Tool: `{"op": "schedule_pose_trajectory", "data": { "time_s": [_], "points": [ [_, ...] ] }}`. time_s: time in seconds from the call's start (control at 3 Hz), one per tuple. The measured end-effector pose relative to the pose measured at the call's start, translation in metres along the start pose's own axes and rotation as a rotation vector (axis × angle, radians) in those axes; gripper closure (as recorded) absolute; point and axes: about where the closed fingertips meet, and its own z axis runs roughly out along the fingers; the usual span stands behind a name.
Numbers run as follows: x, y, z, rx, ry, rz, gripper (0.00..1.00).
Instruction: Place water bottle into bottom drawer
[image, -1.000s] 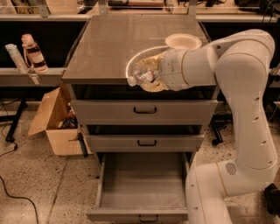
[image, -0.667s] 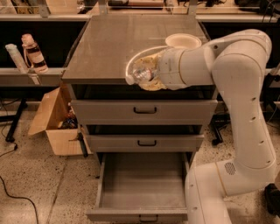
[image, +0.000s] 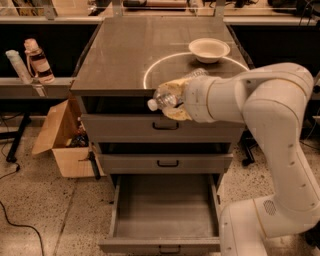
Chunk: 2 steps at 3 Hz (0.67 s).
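The water bottle (image: 164, 98) is a small clear crinkled bottle with a white cap pointing left. My gripper (image: 175, 100) is shut on the water bottle and holds it on its side in the air, in front of the cabinet's top edge and above the top drawer front. The bottom drawer (image: 165, 210) is pulled open below, with a plain grey interior and a dark handle on its front. The bottle is well above the drawer. My white arm (image: 260, 100) reaches in from the right.
A white bowl (image: 209, 49) sits on the cabinet top (image: 125, 50) at the back right. The top drawer (image: 165, 127) and middle drawer (image: 167, 163) are shut. A cardboard box (image: 60, 142) stands on the floor at left. A pink-capped bottle (image: 37, 61) stands on a left shelf.
My gripper has moved down and forward with the water bottle, from over the cabinet top's front part to in front of its front edge.
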Motion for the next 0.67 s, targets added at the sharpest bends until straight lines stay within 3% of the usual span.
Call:
{"op": "schedule_pose_trajectory", "data": {
  "time_s": [0.67],
  "points": [
    [-0.002,0.054,-0.005,-0.045,0.004,0.111,1.0]
  ]
}}
